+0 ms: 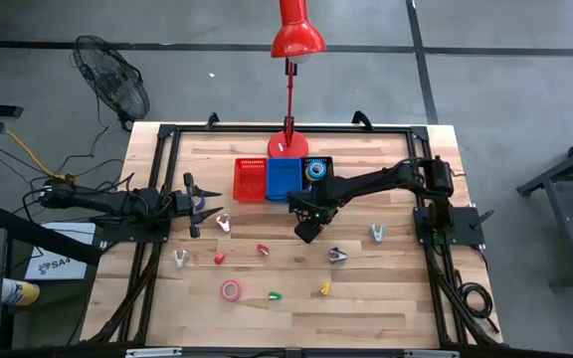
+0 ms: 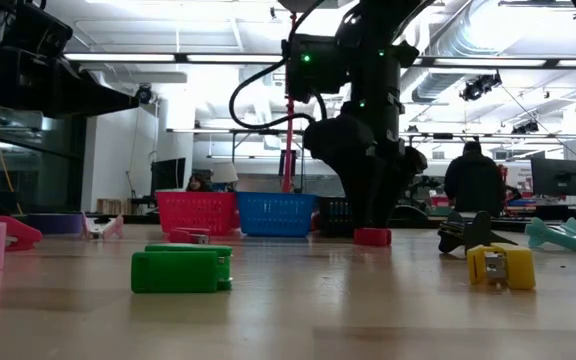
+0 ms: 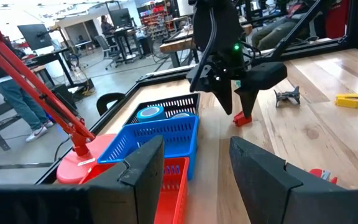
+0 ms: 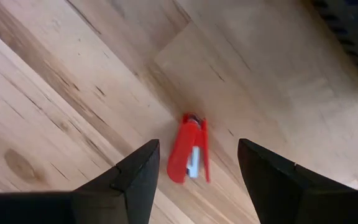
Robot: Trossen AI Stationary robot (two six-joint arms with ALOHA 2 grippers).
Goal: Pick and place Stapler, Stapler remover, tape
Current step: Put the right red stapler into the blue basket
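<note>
The right pincer (image 1: 307, 235) hangs just above the pale wooden counter (image 1: 396, 288), in front of the row of bins, with its two dark fingers partly open and nothing between them. Directly beneath it lies a small red plastic stapler (image 4: 189, 155), flat on the boards and centred in the gap. The arm looks lined up for a straight drop onto it, which would explain the partial opening: each finger has room to pass down one long flank.

In the right wrist view the stapler's long axis runs roughly away from the camera, a little slanted, so the fingers flank its sides rather than its ends. Closing would squeeze it across its narrow width, the surer hold. Which end is the nose I cannot tell; a pale strip shows along one side.

The bins sit together at the back so each kind of object has a short trip: a red mesh basket (image 1: 250, 179), a blue mesh basket (image 1: 284, 179) and a dark basket (image 1: 323, 162) that already holds a blue ring of tape (image 1: 315, 170). A pink ring of tape (image 1: 230, 289) lies loose near the front edge, well apart from the bins.

The left pincer (image 1: 199, 205) waits over the left side of the counter, its fingers partly apart and empty, pointing toward the baskets and clear of the right arm's reach.
</note>
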